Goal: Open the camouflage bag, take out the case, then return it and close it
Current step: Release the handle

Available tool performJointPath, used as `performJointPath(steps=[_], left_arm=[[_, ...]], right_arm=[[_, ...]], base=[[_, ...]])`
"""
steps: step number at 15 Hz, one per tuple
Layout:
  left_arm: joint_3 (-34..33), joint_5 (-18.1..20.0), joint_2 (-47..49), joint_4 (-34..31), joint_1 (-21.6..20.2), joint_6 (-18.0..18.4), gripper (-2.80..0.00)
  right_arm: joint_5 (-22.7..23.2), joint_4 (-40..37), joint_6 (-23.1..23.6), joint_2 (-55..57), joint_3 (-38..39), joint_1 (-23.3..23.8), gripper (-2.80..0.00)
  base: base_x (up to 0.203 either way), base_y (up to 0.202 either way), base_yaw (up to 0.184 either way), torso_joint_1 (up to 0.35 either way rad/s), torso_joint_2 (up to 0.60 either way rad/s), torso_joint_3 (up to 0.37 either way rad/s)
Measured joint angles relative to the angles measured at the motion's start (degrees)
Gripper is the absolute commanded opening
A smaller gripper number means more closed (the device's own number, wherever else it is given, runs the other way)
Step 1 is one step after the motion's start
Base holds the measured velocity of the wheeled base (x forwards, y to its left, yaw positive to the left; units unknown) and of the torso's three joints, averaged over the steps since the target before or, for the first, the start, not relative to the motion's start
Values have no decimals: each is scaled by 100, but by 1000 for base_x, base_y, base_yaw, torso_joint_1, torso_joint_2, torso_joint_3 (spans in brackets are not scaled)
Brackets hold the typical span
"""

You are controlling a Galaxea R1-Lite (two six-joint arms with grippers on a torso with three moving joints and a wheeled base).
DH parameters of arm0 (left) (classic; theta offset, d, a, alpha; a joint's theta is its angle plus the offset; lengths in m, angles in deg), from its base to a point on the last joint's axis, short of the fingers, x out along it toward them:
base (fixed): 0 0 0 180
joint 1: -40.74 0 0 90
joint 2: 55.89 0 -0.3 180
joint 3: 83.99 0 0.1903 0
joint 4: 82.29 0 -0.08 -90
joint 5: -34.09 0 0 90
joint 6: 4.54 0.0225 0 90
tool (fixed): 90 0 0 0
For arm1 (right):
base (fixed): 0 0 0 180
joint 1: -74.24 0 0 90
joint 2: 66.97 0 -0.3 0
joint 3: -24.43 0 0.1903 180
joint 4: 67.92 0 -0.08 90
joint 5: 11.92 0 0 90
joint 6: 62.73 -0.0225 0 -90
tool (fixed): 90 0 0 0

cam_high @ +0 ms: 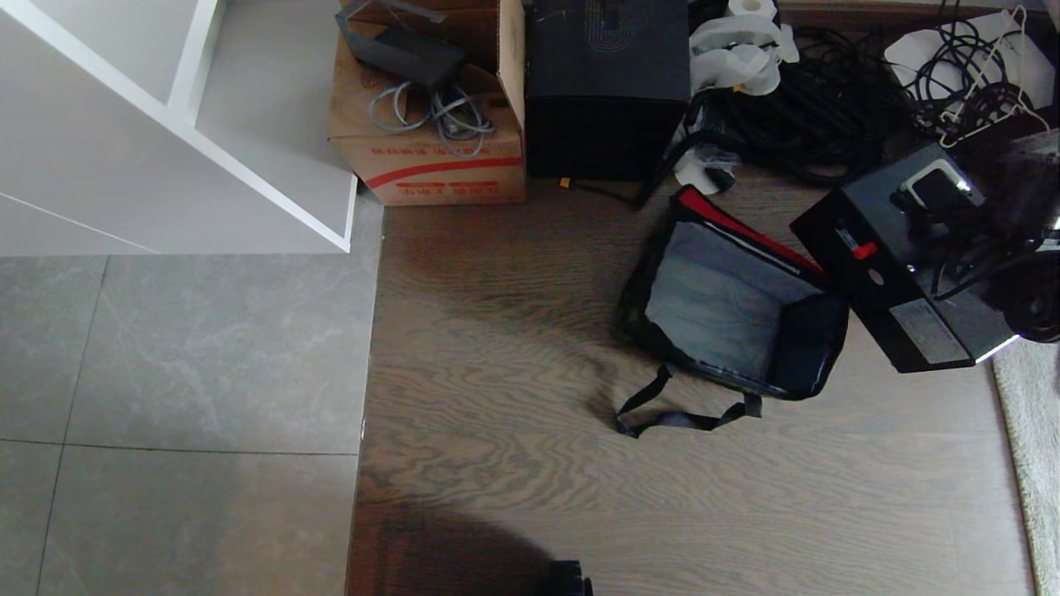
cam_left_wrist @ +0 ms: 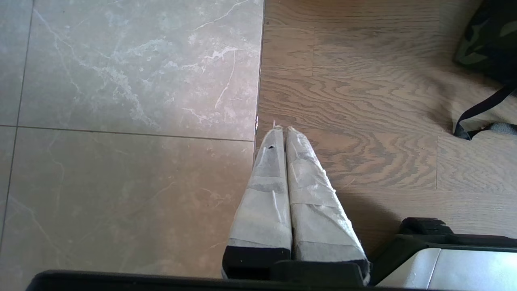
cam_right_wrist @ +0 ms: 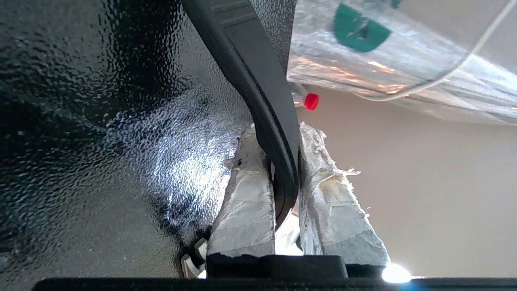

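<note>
Case lifted clear, bag open on the floor

The right hand [cam_right_wrist: 282, 178] pinches the handle [cam_right_wrist: 258, 101] of the case [cam_high: 903, 265], which hangs tilted beside the open camouflage bag [cam_high: 729, 306] on the wood floor. The thin grip could let it swing or slip; cables [cam_high: 828, 108] and the black box [cam_high: 609, 83] crowd behind. The left hand [cam_left_wrist: 282, 133] hangs closed and empty.

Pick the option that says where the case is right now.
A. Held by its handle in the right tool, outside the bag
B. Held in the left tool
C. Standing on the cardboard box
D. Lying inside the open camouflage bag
A: the right tool is clamped on the black handle of the case, which hangs beside the open, empty camouflage bag.
</note>
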Motion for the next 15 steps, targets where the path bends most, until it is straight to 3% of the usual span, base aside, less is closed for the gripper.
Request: performJointPath(steps=[8, 12, 15], left_arm=[[0, 0, 0, 2, 0, 0, -280], [0, 0, 0, 2, 0, -1, -280], [0, 0, 0, 2, 0, 0, -280]], right_arm=[[9, -43, 0, 834, -600, -4, -280], [1, -368, -103, 886, -547, -458, -280], [-135, -691, -320, 871, -535, -1058, -280]], base=[[0, 0, 0, 0, 0, 0], [0, 0, 0, 0, 0, 0], [0, 0, 0, 0, 0, 0]])
